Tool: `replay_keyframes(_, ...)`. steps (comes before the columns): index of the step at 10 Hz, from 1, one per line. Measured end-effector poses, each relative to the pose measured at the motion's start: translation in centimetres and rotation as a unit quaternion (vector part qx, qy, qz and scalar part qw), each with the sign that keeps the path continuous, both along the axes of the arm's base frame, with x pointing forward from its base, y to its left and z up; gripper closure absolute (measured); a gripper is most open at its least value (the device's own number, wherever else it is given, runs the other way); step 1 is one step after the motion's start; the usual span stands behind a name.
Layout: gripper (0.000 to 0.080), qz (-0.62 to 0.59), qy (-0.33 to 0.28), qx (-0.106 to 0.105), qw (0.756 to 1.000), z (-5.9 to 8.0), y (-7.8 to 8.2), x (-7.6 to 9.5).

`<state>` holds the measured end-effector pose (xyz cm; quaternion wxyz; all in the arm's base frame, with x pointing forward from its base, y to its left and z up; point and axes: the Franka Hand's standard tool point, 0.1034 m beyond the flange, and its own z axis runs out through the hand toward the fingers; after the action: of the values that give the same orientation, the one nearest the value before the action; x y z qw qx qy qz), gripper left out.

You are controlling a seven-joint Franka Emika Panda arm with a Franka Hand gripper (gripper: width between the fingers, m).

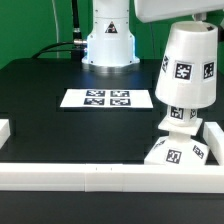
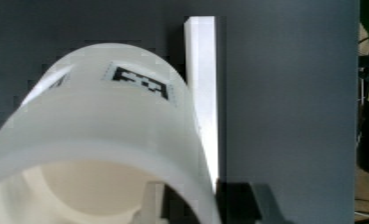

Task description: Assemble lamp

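The tapered white shade (image 1: 188,65) with square markers hangs at the exterior view's right, narrow end up. My gripper (image 1: 190,20) comes down from the top edge and is shut on the shade's upper rim. In the wrist view the shade (image 2: 110,120) fills most of the picture, and my gripper (image 2: 199,205) pinches its wall, one finger inside and one outside. Just under the shade stands the round-headed bulb (image 1: 180,118) on the low square base (image 1: 178,152). The shade's wide end is at the bulb's head; I cannot tell whether they touch.
The marker board (image 1: 108,98) lies mid-table. The robot's white pedestal (image 1: 108,40) stands at the back. A long white border rail (image 1: 90,178) runs along the front. A short white rail end (image 1: 4,130) sits at the left edge.
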<state>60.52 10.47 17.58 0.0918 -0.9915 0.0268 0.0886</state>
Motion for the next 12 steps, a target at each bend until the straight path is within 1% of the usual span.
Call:
replay_keyframes(4, 0.0755, -0.002, 0.009, -0.001, 1.000, -2.0, -0.1, -0.2)
replay_keyframes(5, 0.0755, -0.003, 0.010, -0.001, 1.000, -2.3, -0.2, -0.3)
replay_keyframes(7, 0.0755, -0.001, 0.012, -0.001, 1.000, -2.5, -0.4, -0.4)
replay_keyframes(9, 0.0746, 0.004, 0.012, 0.000, 1.000, -2.2, -0.6, -0.5)
replay_keyframes(10, 0.0547, 0.005, 0.012, 0.000, 1.000, -2.1, -0.6, -0.5)
replay_keyframes(11, 0.0547, 0.008, 0.011, 0.001, 1.000, -2.0, -0.6, -0.5)
replay_keyframes(12, 0.0349, 0.012, 0.010, 0.001, 1.000, -1.9, -0.8, -0.7)
